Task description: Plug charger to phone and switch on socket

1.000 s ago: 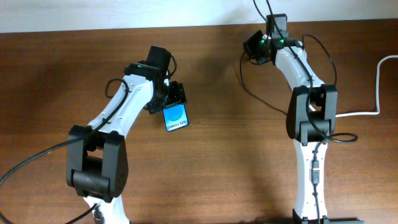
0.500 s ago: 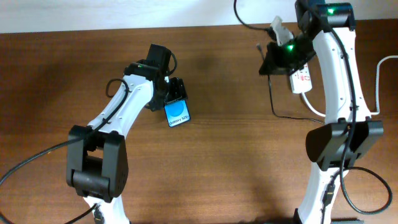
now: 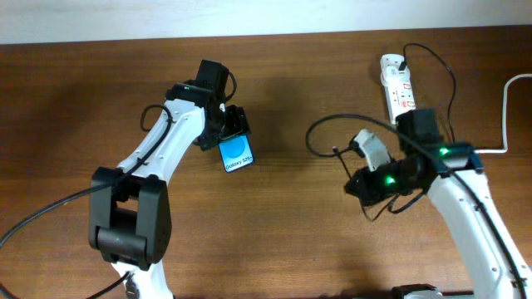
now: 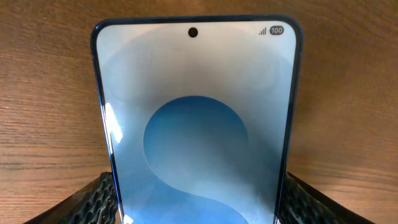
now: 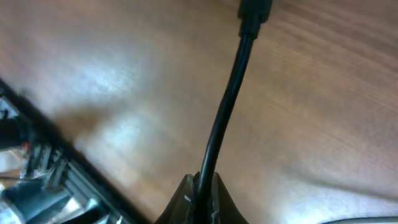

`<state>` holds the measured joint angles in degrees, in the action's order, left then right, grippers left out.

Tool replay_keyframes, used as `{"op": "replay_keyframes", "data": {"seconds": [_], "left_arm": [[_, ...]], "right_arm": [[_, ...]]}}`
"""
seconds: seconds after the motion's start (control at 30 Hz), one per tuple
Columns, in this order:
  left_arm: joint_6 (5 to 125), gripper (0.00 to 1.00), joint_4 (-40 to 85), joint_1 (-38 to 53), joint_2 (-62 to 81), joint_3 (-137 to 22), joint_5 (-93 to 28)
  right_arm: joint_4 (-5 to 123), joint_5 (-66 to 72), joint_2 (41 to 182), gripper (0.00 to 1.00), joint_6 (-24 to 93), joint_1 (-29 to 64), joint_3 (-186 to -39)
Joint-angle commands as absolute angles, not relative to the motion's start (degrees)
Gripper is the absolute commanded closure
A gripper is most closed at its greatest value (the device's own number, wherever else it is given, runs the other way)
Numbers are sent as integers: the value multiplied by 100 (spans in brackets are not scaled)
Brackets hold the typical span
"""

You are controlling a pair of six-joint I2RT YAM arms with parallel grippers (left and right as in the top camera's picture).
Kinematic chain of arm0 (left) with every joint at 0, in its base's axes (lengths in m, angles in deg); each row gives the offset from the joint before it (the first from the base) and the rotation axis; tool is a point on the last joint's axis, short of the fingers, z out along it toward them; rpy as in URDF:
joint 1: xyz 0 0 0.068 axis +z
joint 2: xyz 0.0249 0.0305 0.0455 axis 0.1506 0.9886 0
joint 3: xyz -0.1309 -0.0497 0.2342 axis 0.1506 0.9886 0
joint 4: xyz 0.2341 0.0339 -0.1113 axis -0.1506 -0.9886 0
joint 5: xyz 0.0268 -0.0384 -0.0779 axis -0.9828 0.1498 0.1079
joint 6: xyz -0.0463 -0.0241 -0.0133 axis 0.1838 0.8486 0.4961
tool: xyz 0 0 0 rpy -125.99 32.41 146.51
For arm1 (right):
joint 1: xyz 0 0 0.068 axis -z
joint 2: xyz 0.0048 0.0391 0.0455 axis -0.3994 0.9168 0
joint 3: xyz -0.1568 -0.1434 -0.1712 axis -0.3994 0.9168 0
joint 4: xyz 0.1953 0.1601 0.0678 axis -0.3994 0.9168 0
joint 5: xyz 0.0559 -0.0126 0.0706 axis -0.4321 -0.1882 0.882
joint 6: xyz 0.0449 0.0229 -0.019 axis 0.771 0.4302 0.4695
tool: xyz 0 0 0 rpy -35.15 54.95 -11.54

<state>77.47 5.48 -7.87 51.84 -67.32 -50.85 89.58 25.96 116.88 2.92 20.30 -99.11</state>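
Gripping the phone (image 3: 237, 154) by its two long edges, the left gripper (image 3: 234, 134) has its fingers closed against the sides of the handset, and in the left wrist view the ribbed pads (image 4: 93, 200) flank the lower part of the screen on either side. The phone is held above the table (image 3: 291, 249), left of the middle and nearer the far edge than the near one, with its blue screen lit and white lettering across its near end.

The right gripper (image 3: 354, 183) hovers over the right half of the table, well apart from the phone, with its fingers pinched tight on the charger (image 5: 227, 106). In the right wrist view the thin black cable rises straight out from between the closed fingertips to the small plug tip (image 5: 255, 9), which hangs free above the wood. From the overhead camera the rest of the cable sweeps in a loose loop over the table and back toward the far right.

The socket (image 3: 399, 91) lies near the far edge on the right, beyond the right arm, its red switches facing up and a black plug seated at its far end. Its thick white cord (image 3: 505, 108) runs off by the right edge
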Motion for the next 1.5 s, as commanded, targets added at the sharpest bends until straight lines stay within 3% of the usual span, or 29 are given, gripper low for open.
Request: {"op": "replay_keyframes", "data": {"seconds": [0.0,0.03,0.1,0.2,0.33,0.57,0.7,0.83,0.93,1.1,1.17,1.3,1.47], "left_arm": [[7780,100,559,-770,5165,-6839,-5061],[7780,100,559,-770,5165,-6839,-5064],[7780,100,561,-770,5165,-6839,-5064],[7778,100,561,-770,5165,-6839,-5064],[7775,100,561,-770,5165,-6839,-5085],[7778,100,541,-770,5165,-6839,-5088],[7780,100,432,-767,5165,-6839,-5350],[7782,100,386,-623,5165,-6839,-5383],[7848,100,543,-481,5165,-6839,-5164],[8348,100,1182,-440,5165,-6837,-4073],[8578,100,1538,-440,5165,-6837,-3518],[8728,100,1968,-483,5165,-6837,-2838],[9085,100,2154,-343,5165,-6837,-2122]], "right_arm": [[8427,2087,11935,91,1110,1538,-9377],[8392,1864,12016,72,1293,1433,-9377],[8390,1437,12182,48,1438,1199,-9377],[8250,1330,12189,39,1549,1151,-9390],[7826,1232,12189,38,1553,1133,-9622],[6277,292,12418,31,1400,222,-9626],[6228,-779,12606,34,1431,-425,-9648],[6298,-816,12606,33,1455,-506,-9653],[6161,244,12573,33,1840,-506,-9804],[4701,1787,12576,24,3092,-418,-9856],[4347,1872,12608,16,3365,-298,-9856],[3796,2495,12842,9,3516,-7,-9856],[3835,3140,12960,9,4452,878,-9856]]}}
